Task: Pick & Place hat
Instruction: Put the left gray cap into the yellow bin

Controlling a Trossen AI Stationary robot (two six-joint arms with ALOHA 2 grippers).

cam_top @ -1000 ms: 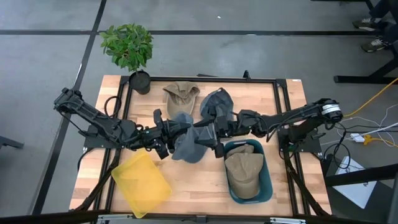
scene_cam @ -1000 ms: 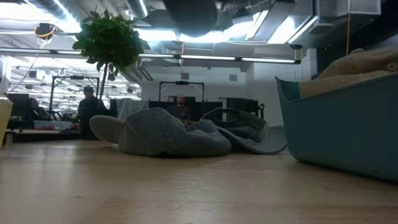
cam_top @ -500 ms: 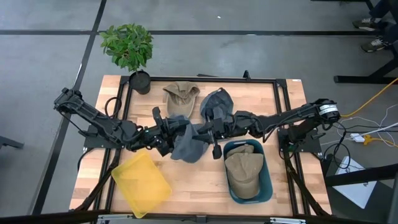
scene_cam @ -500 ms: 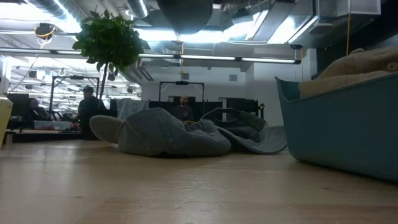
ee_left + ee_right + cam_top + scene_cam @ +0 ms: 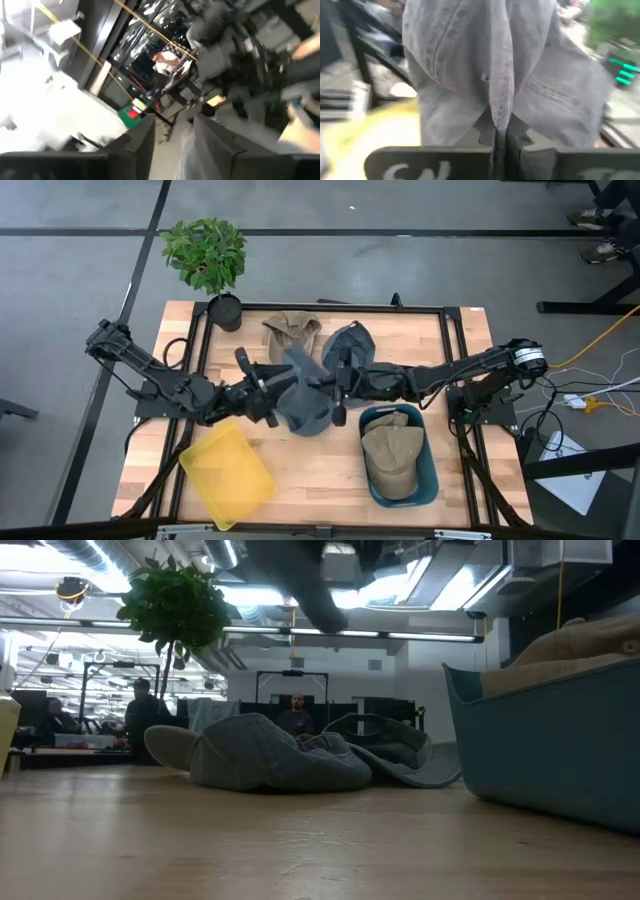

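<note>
The right gripper (image 5: 501,131) is pinching a fold of the grey hat (image 5: 305,402) mid-table, while the left gripper (image 5: 272,383) is sitting unclenched beside it

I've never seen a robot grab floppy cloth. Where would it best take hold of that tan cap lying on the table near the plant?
Probably the stiff brim of the tan cap, coming straight down from above. The cap lies flat and open on the table, and its soft crown would crumple in a pinch, while the brim gives a firm edge.
</note>
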